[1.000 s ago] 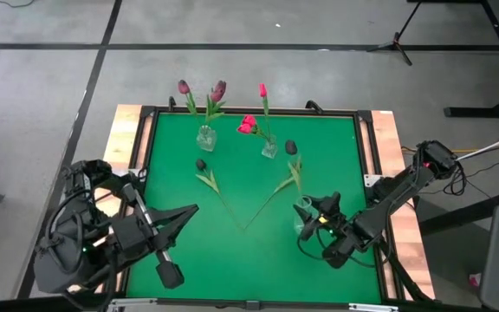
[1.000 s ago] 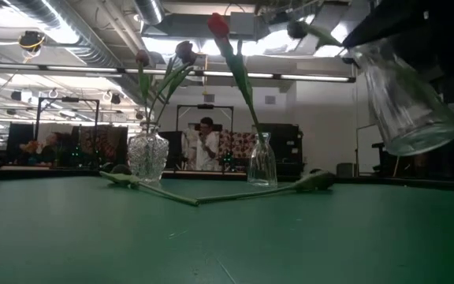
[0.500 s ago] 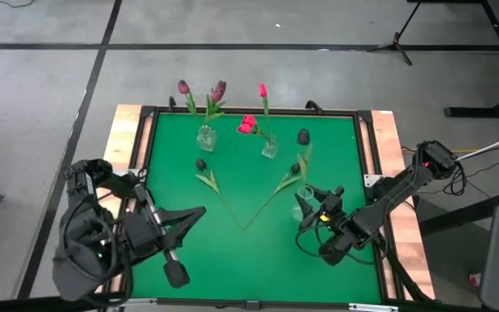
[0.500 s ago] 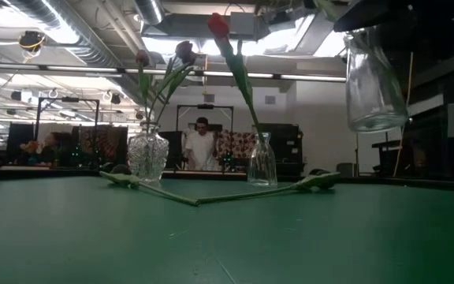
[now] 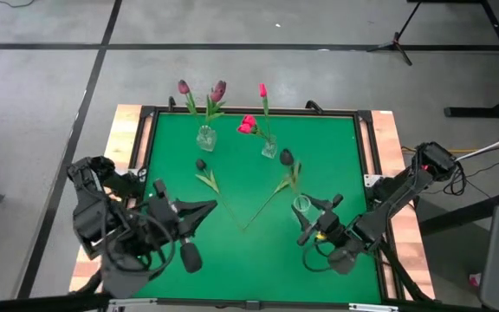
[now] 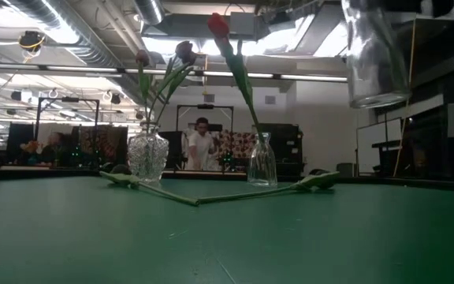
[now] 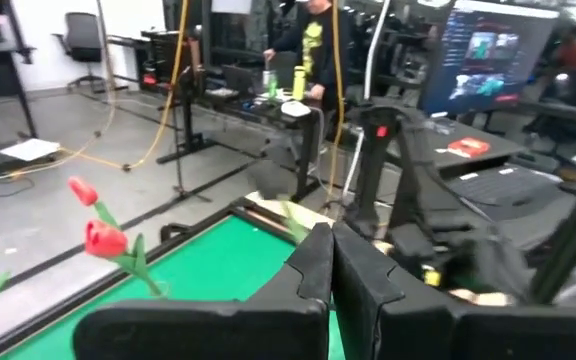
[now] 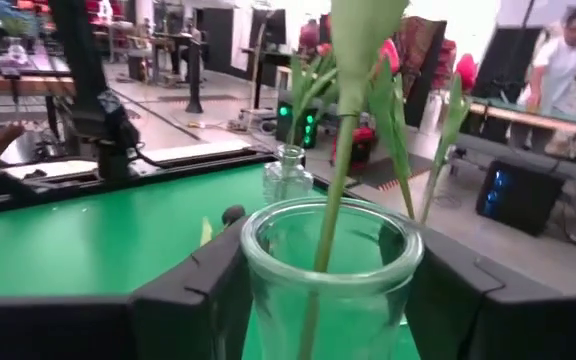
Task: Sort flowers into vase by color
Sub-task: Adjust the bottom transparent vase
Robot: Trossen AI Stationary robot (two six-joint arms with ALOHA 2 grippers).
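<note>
Right gripper (image 5: 312, 227) clamped on clear vase (image 5: 301, 206), held off green table (image 5: 336, 147), dark flower (image 5: 286, 157) standing in it.

Two dark flowers (image 5: 204, 173) lie flat mid-table, stems meeting in V, lying toward far edge.

Left gripper (image 5: 204, 211) fingers pressed together, empty, near V tip; judged nearer arm for pickup.

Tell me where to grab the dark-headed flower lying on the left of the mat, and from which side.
Take the dark-headed flower at the bare stem between its leaves and the lower tip, coming straight down from above. It lies flat on the green mat, its stem running diagonally, so set the fingers across the stem. The left gripper, shut now, is probably the nearer one.
</note>
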